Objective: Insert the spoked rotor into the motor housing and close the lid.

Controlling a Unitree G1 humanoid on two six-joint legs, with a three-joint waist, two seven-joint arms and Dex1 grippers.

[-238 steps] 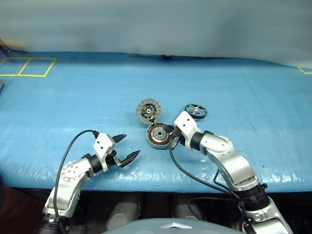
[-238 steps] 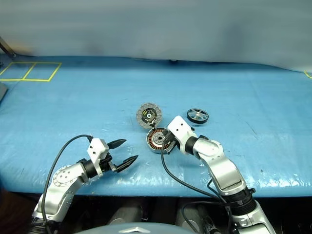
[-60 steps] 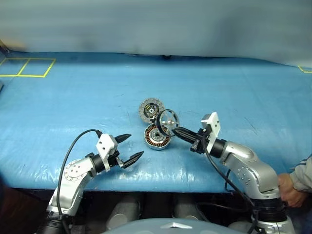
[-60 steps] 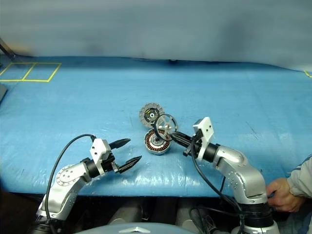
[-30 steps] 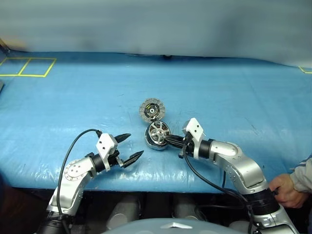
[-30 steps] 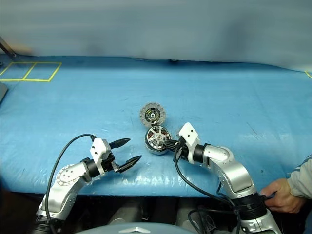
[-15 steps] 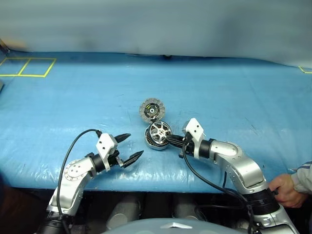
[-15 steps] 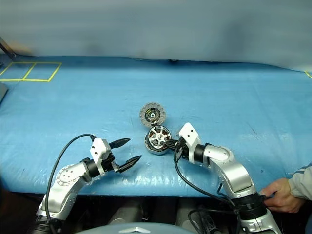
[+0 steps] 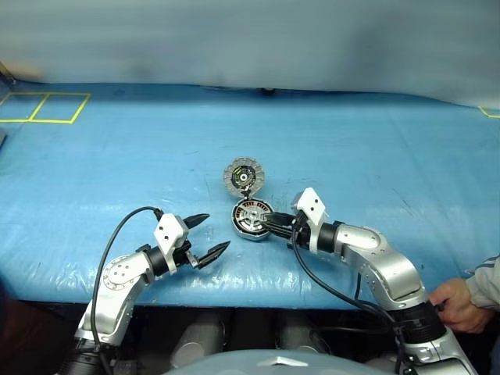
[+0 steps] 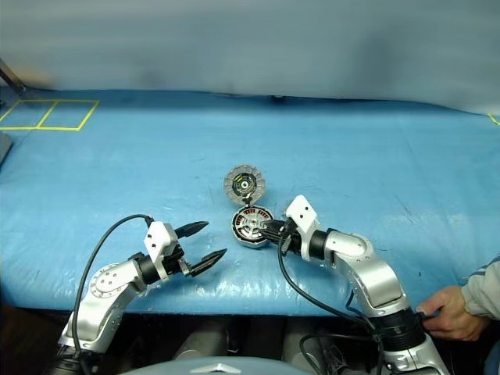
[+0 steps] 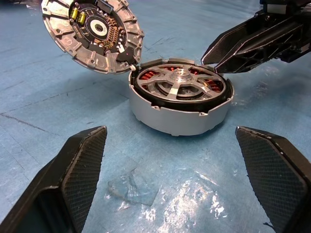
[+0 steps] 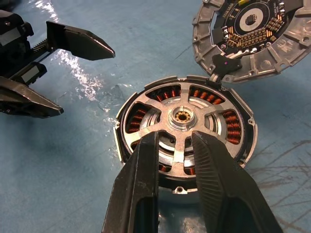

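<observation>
The motor housing (image 9: 250,218) sits on the blue mat near the middle. The spoked rotor (image 12: 182,116) lies flat inside it, with copper windings showing between its silver spokes. The lid (image 9: 244,174) stands swung back at the housing's far edge, its inner face with the segmented rim showing. My right gripper (image 12: 174,135) reaches over the housing's near rim, its fingers a little apart either side of one spoke. My left gripper (image 9: 216,232) hangs wide open to the left of the housing and apart from it, holding nothing.
A person's hand (image 9: 457,301) rests at the table's front right corner. Yellow tape squares (image 9: 43,107) mark the far left of the mat. A small clear scrap (image 11: 133,187) lies on the mat just in front of the housing.
The rotor, which stood tilted on the housing, has dropped flat into it. The right gripper's fingers have parted a little. The left arm has not moved.
</observation>
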